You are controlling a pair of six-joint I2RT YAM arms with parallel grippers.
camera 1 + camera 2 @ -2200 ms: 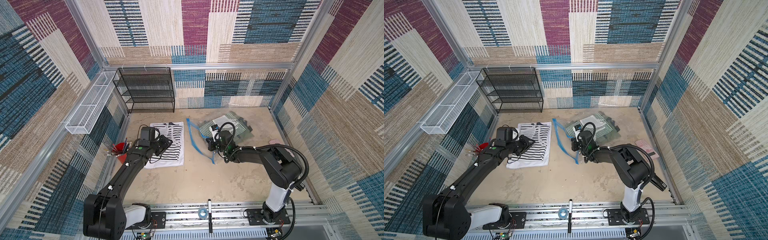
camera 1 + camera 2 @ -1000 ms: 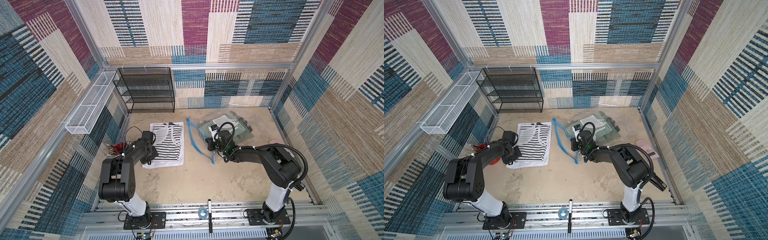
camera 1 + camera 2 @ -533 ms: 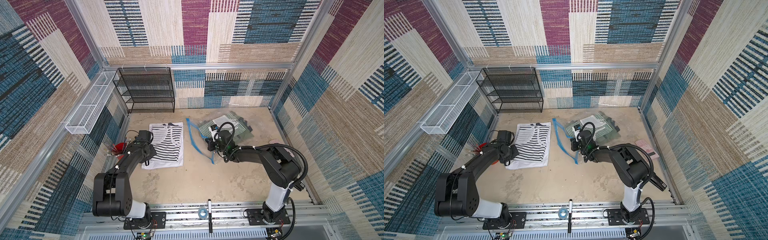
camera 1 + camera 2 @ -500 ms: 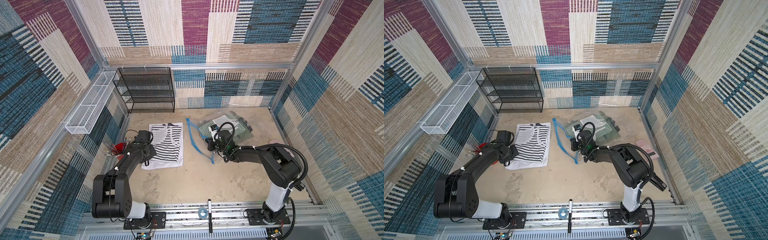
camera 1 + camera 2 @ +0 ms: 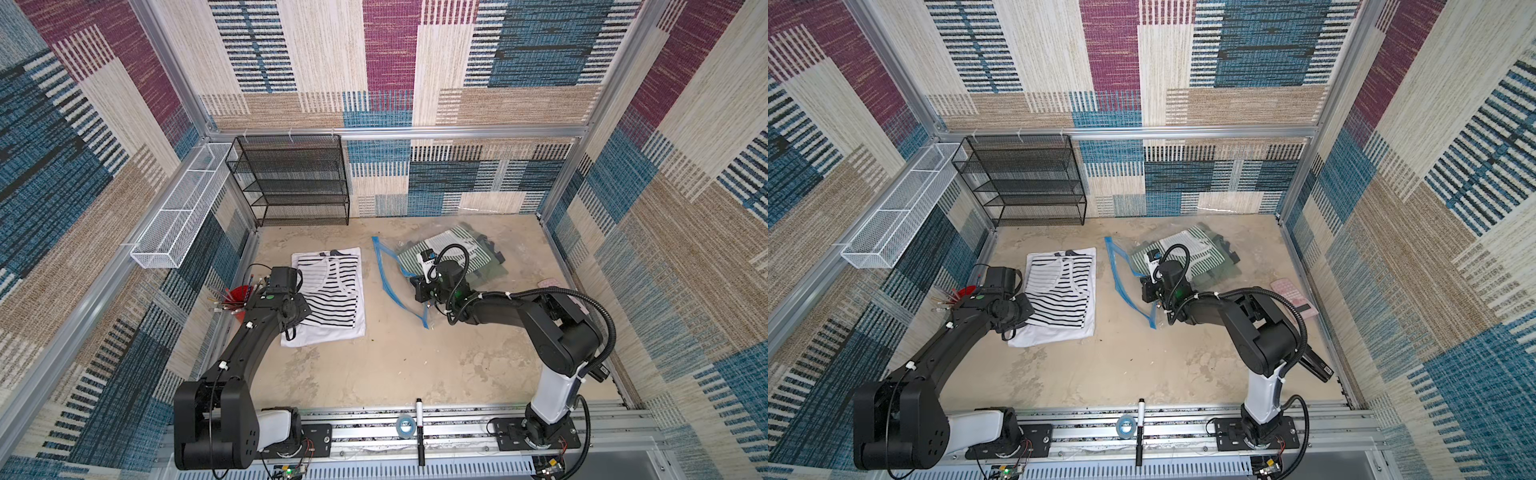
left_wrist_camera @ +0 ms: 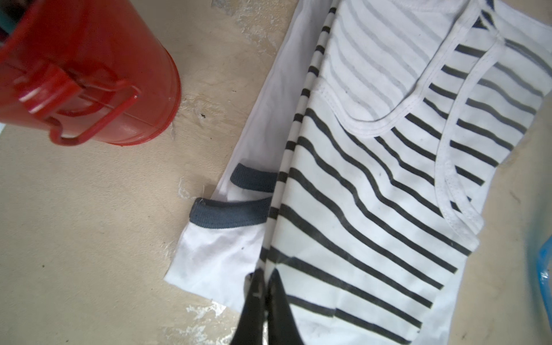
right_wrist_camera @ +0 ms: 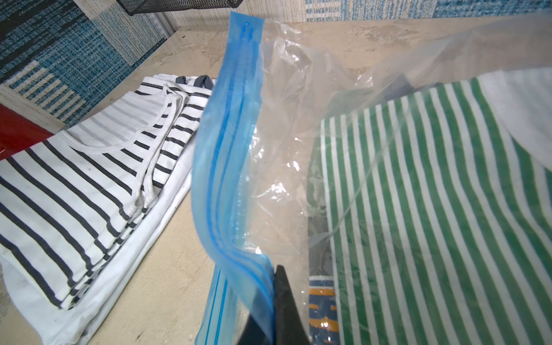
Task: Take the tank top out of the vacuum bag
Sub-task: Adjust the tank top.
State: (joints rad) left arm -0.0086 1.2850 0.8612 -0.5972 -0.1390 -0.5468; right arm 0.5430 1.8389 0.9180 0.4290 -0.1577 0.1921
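Blue zip strip [image 7: 227, 167] of the vacuum bag [image 7: 286, 125] is pinched in my right tool [image 7: 268, 286], jaws closed on it near one end. From the grip the strip rises and arches away above the surface [image 5: 374, 365]

Clear crinkled plastic spreads out beyond the tool. A green-and-white striped garment [image 7: 433, 209] lies inside it. In both top views the bag sits right of centre, toward the back wall, with my right tool at its near edge

Tank top [image 6: 373, 179], white with black stripes, lies flat outside the bag. It rests on a white garment [image 6: 215, 257] with dark blue cuffs. The pile is left of the bag, with bare surface between them

Left tool [image 6: 264, 277] is closed tight, jaws together and the tank top's side edge pinched between them

Red bucket [image 6: 89, 74] stands near the white garment, on the side away from the bag
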